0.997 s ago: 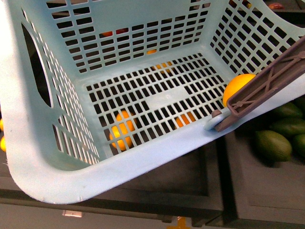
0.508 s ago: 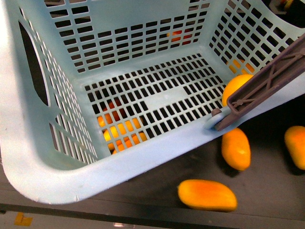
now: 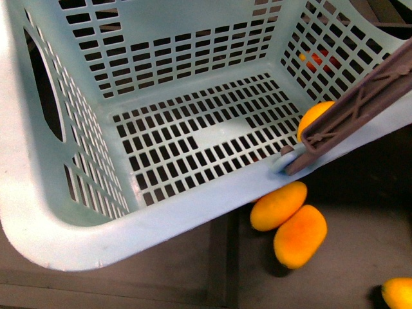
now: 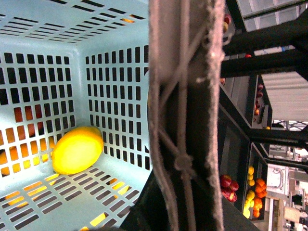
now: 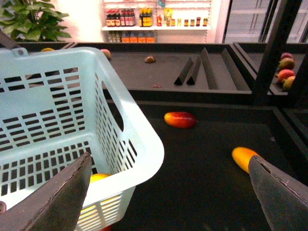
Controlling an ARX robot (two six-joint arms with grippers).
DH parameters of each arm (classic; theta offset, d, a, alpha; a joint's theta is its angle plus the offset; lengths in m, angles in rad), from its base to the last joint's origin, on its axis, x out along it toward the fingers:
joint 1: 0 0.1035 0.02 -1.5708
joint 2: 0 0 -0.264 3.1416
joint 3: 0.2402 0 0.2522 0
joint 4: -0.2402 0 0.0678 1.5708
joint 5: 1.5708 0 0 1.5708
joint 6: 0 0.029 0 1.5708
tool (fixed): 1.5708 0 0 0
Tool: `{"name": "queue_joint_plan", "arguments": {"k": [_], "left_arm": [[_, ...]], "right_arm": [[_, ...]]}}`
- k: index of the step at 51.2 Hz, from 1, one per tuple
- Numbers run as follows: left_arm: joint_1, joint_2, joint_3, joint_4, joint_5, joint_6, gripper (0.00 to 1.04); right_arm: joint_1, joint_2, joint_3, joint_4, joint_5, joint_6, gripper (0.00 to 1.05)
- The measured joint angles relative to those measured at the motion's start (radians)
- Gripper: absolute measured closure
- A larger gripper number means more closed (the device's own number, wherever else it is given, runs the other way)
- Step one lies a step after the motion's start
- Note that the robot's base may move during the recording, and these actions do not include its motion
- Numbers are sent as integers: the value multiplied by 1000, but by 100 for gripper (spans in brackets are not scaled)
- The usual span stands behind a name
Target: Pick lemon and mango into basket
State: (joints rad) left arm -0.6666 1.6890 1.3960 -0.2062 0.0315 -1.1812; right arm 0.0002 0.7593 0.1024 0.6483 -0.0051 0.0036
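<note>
2 mangoes (image 3: 278,206) are showing just beside the basket (image 3: 193,215) in the front view, replacing avocados from 2 seconds ago; 1 lemon (image 3: 314,118) is still sitting inside by the handle (image 3: 360,103). That handle is filling the left wrist view, so I cannot tell the left claw's grip. Right wrist view: the right claw (image 5: 169,159) is hanging wide open, empty, probably readying for a mango.

Lemon (image 4: 77,149): 1 pc, oval, bright yellow, smooth; on its side on the basket floor, tucked into a corner by two slotted walls (front view: half hidden behind handle).
Basket (image 3: 161,222): light teal plastic, slotted sides + btm.
Handle (image 3: 360,103): brown-grey, ribbed, hinged at rim, angled across lemon's corner.
Mangoes (image 3: 278,205): 2, orange-yellow, elongated, touching, on dark shelf outside basket.
</note>
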Motion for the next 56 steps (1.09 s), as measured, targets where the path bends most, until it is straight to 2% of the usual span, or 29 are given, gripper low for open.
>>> {"name": "queue_joint_plan", "arguments": {"k": [11, 20, 21, 25, 27, 29, 34, 37, 41, 56], "left_arm": [[9, 0, 0, 0, -22, 14, 100], [3, 0, 0, 0, 0, 6, 100], [0, 0, 0, 0, 2, 5, 100], [-6, 0, 0, 0, 6, 2, 100], [-9, 0, 0, 0, 10, 1, 100], [-12, 0, 0, 0, 13, 0, 100], [-11, 0, 0, 0, 14, -6, 100], [-11, 0, 0, 0, 2, -4, 100], [-7, 0, 0, 0, -5, -2, 100], [-6, 0, 0, 0, 2, -2, 100]], "right_arm": [[0, 0, 0, 0, 1, 0, 9], [0, 0, 0, 0, 2, 0, 9], [5, 0, 6, -22, 29, 15, 9], [9, 40, 165, -436, 285, 186, 9], [-27, 75, 230, -573, 322, 246, 9], [-61, 98, 262, -635, 325, 264, 9], [-210, 207, 327, -597, 243, 259, 9], [-313, 320, 370, -519, 135, 216, 9], [-407, 463, 398, -443, 18, 150, 9], [-600, 939, 468, -224, -101, -61, 9]]}}
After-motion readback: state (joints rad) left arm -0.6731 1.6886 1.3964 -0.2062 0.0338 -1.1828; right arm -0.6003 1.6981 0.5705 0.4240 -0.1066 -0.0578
